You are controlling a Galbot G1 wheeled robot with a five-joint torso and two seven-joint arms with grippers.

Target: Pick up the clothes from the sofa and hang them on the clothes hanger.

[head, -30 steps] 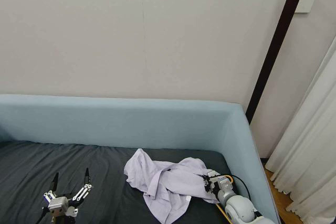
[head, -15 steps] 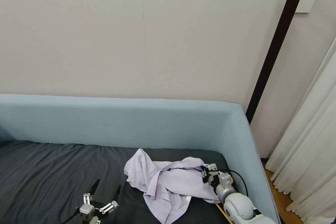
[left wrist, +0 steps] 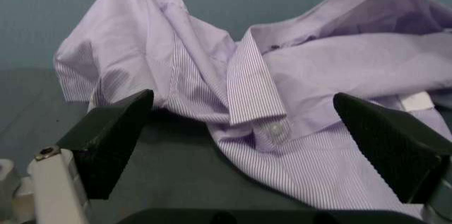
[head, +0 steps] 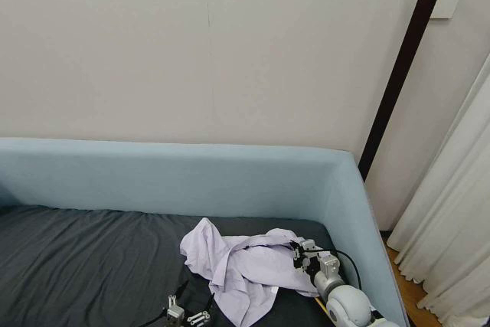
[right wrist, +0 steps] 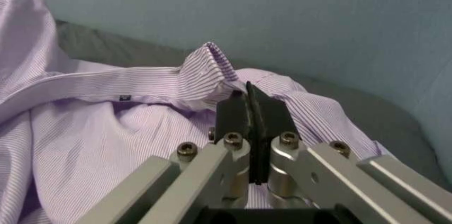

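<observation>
Low at the near edge of the sofa's (head: 153, 178) dark seat cushion (head: 76, 258), your left gripper (head: 186, 313) has its fingers (left wrist: 113, 128) spread wide and holds nothing. It faces the near-left side of the shirt (head: 245, 266).

The shirt lies crumpled on the right half of the seat, close to the right arm of the sofa. It is thin, striped lilac cloth, so expect it to be light, limp and shapeless. It will sag and trail from wherever you lift it, and a single loose layer may slide out of the pads. The firmest part is the collar (left wrist: 254, 86) — stiffer, doubled fabric that stands up in a ridge between the left gripper's fingers in the left wrist view. Take hold there, or on the placket just below it, rather than on a flat panel.

At the far-right side of the heap, your right gripper (head: 300, 253) has its pads (right wrist: 233, 113) pressed together. It appears to pinch a raised fold of the shirt, with the cloth peaking right at the tips. That bite looks shallow — lift slowly.

Further right, a dark post (head: 398, 74) rises beside the sofa; I can't tell whether it belongs to the hanger.
</observation>
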